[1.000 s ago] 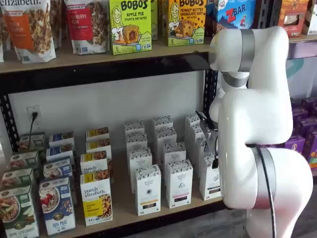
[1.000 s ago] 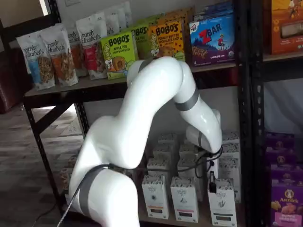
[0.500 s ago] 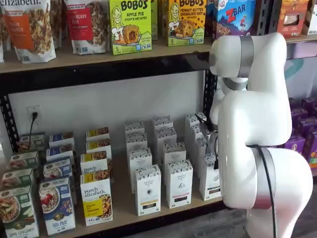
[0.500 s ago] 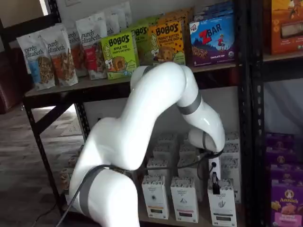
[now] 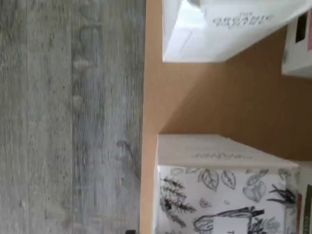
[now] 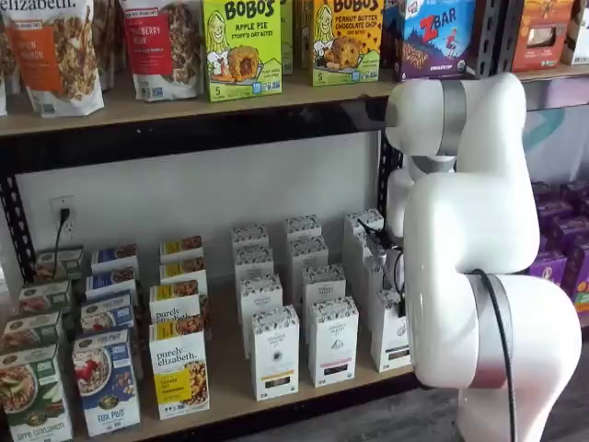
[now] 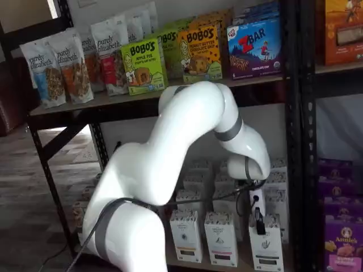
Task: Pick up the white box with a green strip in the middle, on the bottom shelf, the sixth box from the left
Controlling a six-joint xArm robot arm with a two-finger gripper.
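Observation:
The white box (image 7: 265,248) stands at the front of the rightmost column of white cartons on the bottom shelf (image 6: 230,382); it also shows in the other shelf view, white box (image 6: 390,333). My gripper (image 7: 258,222) hangs just above its top, one black finger showing side-on with a cable beside it. The jaws stand open with no box in them. In a shelf view the white arm (image 6: 469,221) covers most of the gripper. The wrist view looks down on a leaf-patterned carton top (image 5: 219,195) at the tan board's front edge.
Two more columns of like white cartons (image 6: 274,354) stand left of the white box, then granola and cereal boxes (image 6: 179,368). A black rack post (image 7: 295,141) rises right beside the white box. The higher board (image 6: 184,101) holds bags and Bobo's boxes. Grey floor (image 5: 73,117) lies below.
The arm's upper joints have shifted right and a little lower. The gripper has edged slightly right over the rightmost white column. No box has moved.

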